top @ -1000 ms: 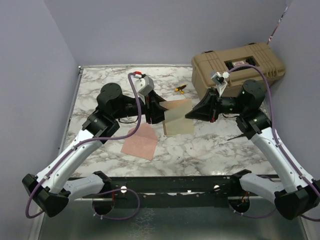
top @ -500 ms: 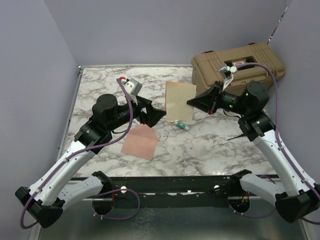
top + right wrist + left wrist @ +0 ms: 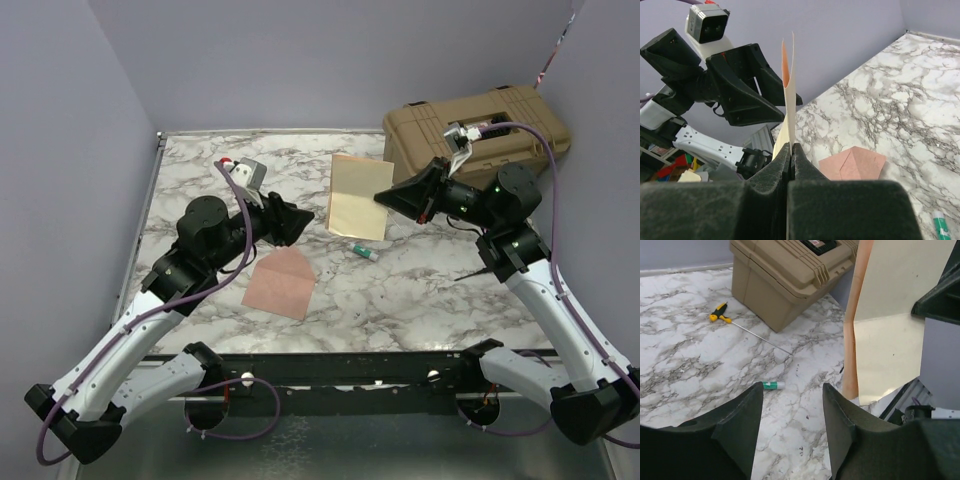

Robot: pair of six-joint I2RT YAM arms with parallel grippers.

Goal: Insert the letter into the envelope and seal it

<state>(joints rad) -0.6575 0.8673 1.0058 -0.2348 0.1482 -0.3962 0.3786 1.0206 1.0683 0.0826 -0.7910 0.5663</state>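
1. Envelope (image 3: 280, 282): salmon-tan, pointed flap. Lies flat on the marble-patterned desk (image 3: 420, 300), left of centre, towards the near edge. Untouched.
2. Glue stick (image 3: 364, 253): green and white, lying on its side mid-desk, right of the envelope and apart from it.
3. Left gripper (image 3: 792, 388): fingers partly spread, nothing between them. Points at the letter and stops short of it.
4. Letter (image 3: 356, 196): cream face, salmon edge, one crease. Held clear of the desk between the two grippers.
5. Right gripper (image 3: 791, 148): fingers pressed together on the letter's edge.
6. Screwdriver (image 3: 720, 314): yellow-and-black handle, lying by the case.
7. Tan hard case (image 3: 480, 130): lid closed, far right corner.
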